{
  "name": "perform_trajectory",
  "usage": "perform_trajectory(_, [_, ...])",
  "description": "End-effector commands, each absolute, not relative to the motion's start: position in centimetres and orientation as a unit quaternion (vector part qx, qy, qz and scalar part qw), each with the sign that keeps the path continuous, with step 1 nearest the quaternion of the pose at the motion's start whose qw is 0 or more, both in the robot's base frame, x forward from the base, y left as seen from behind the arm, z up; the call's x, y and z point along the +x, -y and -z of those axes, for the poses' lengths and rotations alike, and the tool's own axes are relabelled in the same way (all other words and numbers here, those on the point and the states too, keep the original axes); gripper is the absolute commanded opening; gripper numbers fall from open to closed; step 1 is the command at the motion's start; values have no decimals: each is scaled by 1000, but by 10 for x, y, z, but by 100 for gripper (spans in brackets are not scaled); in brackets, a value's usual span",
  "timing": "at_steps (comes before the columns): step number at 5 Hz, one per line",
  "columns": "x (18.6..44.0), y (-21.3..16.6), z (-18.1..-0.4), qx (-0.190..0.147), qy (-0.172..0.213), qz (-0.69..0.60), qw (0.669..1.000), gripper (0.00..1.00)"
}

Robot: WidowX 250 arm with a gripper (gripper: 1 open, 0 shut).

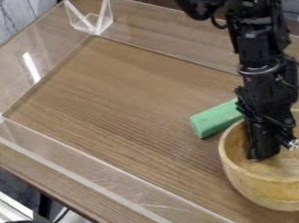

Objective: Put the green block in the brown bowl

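Note:
The brown bowl (262, 194) stands upright at the lower right of the wooden table, partly cut off by the picture's edge. The green block (215, 120) lies flat on the table just left of the bowl's far rim, close to it; whether they touch I cannot tell. My gripper (265, 153) points steeply down, and its shut fingers reach inside the bowl near the far rim. Nothing shows between the fingers. The arm rises from the bowl to the top of the picture and hides part of the rim.
Low clear plastic walls (77, 156) fence the wooden tabletop (111, 97). A clear folded plastic piece (90, 17) stands at the far left corner. The bowl sits close to the right wall.

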State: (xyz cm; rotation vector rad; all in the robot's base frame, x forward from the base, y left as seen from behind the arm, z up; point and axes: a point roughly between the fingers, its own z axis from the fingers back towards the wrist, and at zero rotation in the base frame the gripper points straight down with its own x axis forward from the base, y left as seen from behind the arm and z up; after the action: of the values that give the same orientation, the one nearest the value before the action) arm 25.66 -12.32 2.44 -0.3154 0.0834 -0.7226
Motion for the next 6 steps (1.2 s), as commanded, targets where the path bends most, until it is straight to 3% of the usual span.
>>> perform_trajectory(1, [252, 126, -22, -141, -47, 364, 919, 0])
perform_trajectory(2, [252, 124, -21, -132, -51, 362, 921, 0])
perform_trajectory(4, [248, 130, -13, -153, -39, 367, 917, 0])
perform_trajectory(6, [248, 135, -14, -137, -31, 365, 920, 0])
